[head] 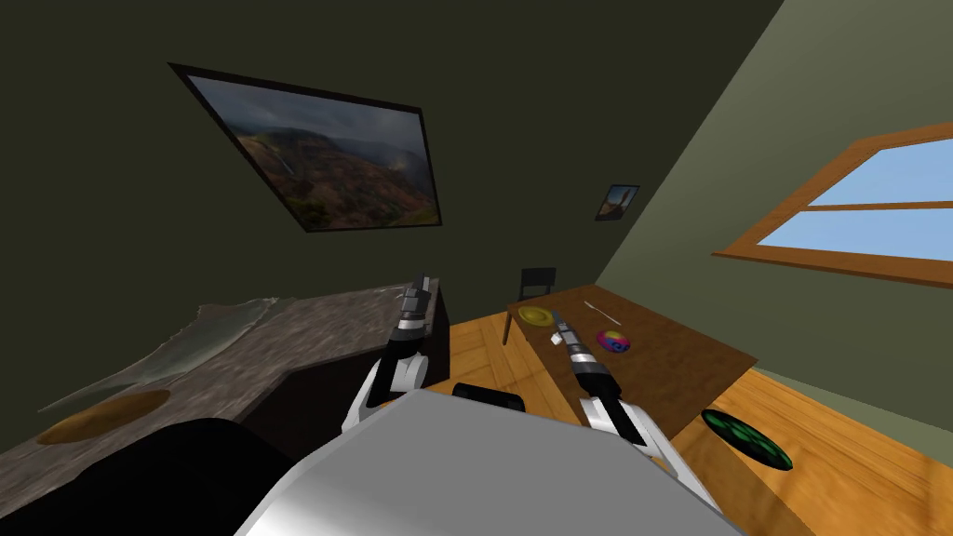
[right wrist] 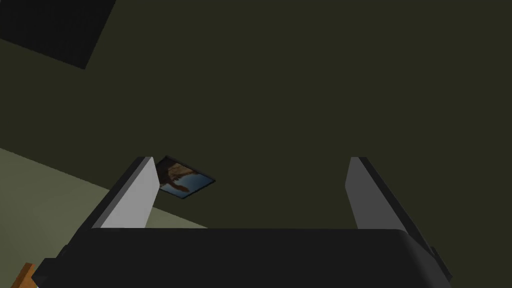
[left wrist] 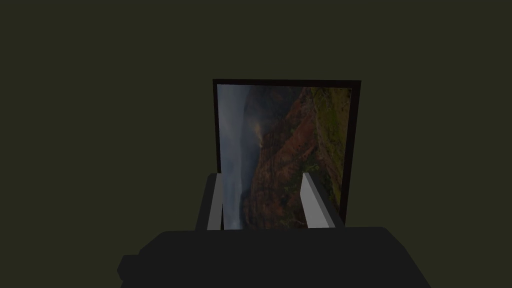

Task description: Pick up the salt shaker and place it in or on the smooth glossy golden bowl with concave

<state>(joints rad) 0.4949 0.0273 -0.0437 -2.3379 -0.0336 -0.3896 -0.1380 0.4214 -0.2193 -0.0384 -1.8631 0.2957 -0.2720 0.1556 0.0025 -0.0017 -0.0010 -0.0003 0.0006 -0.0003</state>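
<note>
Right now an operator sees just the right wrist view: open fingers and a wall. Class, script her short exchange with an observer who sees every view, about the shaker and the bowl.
Operator: Where's the shaker?
Observer: A small white thing, likely the shaker, lies on the table, right by the right gripper.
Operator: And the bowl?
Observer: The golden bowl sits just beyond the shaker, near the table's far corner.
</note>
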